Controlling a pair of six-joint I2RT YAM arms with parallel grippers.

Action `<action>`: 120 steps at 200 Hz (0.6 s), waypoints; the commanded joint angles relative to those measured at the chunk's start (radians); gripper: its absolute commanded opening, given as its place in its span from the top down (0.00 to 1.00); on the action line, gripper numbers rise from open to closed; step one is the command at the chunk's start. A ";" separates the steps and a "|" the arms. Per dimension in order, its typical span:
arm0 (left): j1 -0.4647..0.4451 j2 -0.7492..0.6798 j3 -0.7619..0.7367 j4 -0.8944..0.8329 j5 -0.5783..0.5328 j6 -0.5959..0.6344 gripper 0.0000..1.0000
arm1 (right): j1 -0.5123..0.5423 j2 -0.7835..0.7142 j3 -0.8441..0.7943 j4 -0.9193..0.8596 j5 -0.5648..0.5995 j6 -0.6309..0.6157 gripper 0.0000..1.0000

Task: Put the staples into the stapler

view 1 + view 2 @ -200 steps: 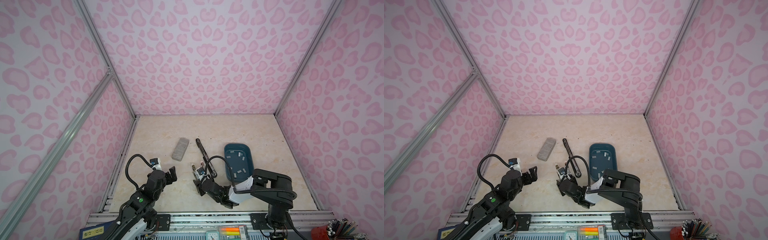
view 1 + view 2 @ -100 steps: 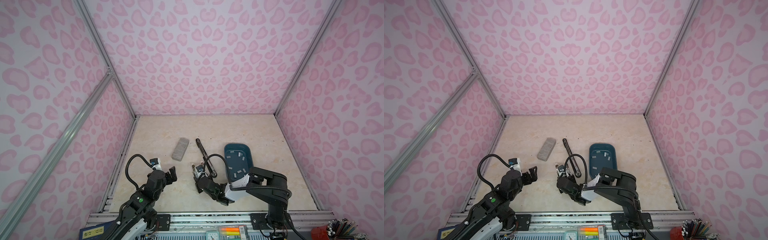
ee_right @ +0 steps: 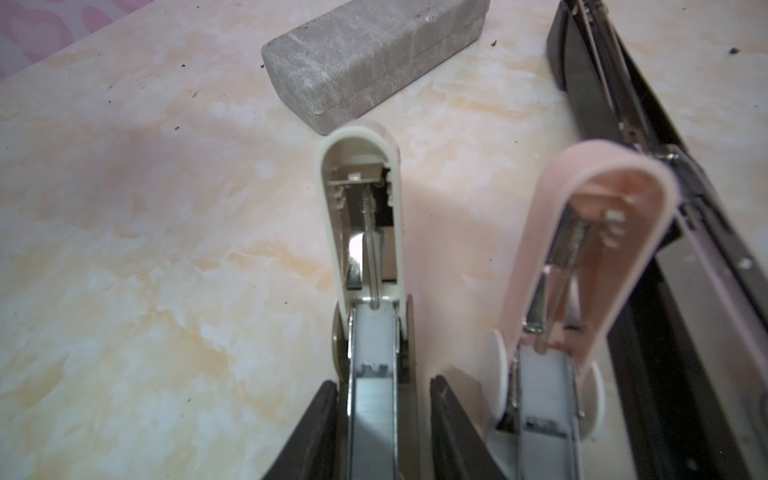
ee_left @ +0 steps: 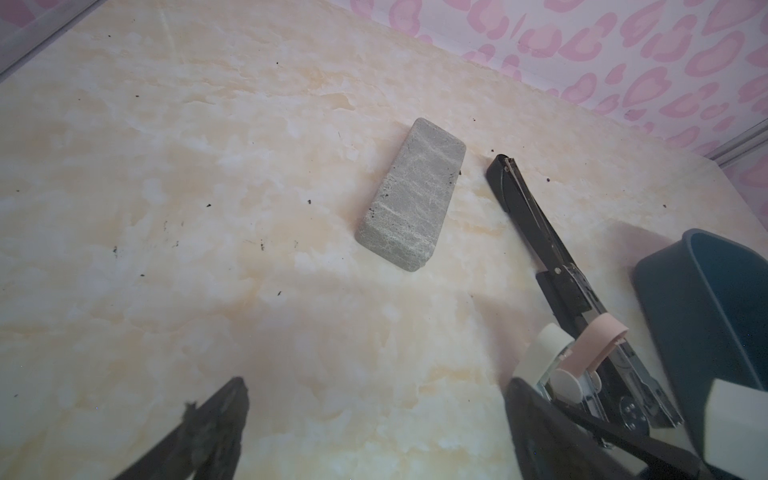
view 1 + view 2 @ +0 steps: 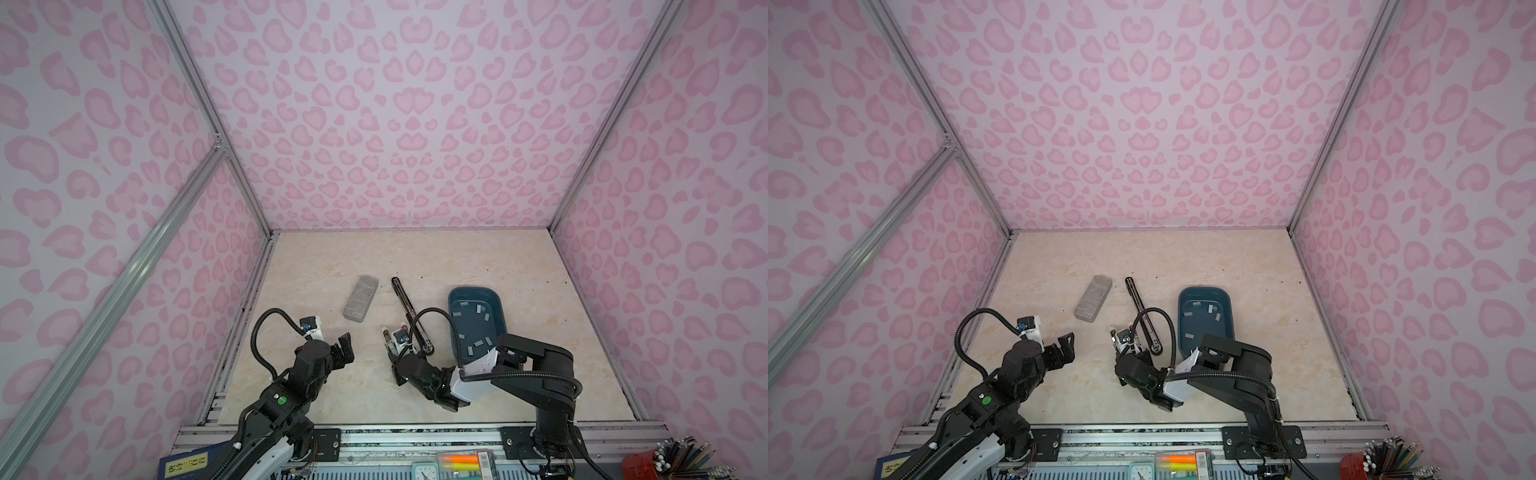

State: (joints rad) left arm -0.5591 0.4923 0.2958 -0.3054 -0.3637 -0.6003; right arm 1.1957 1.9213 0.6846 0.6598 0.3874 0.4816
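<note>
Drawing in around a small cream plastic stapler (image 3: pixel 365 266) with the right hand (image 3: pixel 381 380), from a wider spread a second ago to a narrow one now. Brackets the stapler's open metal channel with both dark fingers (image 3: pixel 320 436), one against its side, the other just beside it; firmness of the squeeze impossible to tell. Shows a silver staple strip (image 3: pixel 370 428) already lying in that channel, between the fingers. Leaves a small pink plastic stapler (image 3: pixel 590 249), lid likewise hinged up, just outside the hand, and a long black metal stapler (image 3: pixel 594 83) beyond that, lying open on the marble-patterned tabletop (image 3: pixel 124 249). Keeps the left hand (image 5: pixel 345 349) spread wide and empty, unmoved over the same second, well apart from everything. Finds the loose staples, short flat grey metal strips (image 5: pixel 478 308), scattered in a dark teal plastic tray (image 5: pixel 473 326) past the black stapler, on the right hand's outer side. Places a grey speckled block (image 5: pixel 360 298) ahead of both hands, untouched. Suggests, judging by the narrowing, a grip forming to steady or lift the cream stapler, perhaps to shut its lid over the strip.
</note>
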 commanded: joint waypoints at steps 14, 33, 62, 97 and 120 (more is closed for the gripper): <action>-0.001 0.001 0.012 0.011 -0.006 -0.004 0.02 | 0.008 0.007 -0.031 -0.095 -0.039 0.012 0.59; -0.001 0.002 0.012 0.012 -0.006 -0.004 0.02 | 0.011 0.000 -0.044 -0.084 -0.029 0.017 0.58; -0.001 0.004 0.012 0.012 -0.005 -0.003 0.02 | 0.022 0.001 -0.043 -0.091 -0.013 0.016 0.58; -0.001 0.005 0.011 0.013 -0.006 -0.003 0.03 | 0.028 0.014 -0.020 -0.129 -0.001 0.020 0.62; -0.001 0.006 0.014 0.013 -0.006 -0.004 0.02 | 0.030 0.021 -0.016 -0.144 0.000 0.026 0.64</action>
State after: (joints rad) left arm -0.5591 0.4953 0.2958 -0.3054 -0.3634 -0.6003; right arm 1.2228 1.9205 0.6724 0.6682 0.4206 0.4835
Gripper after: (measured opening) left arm 0.977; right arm 0.361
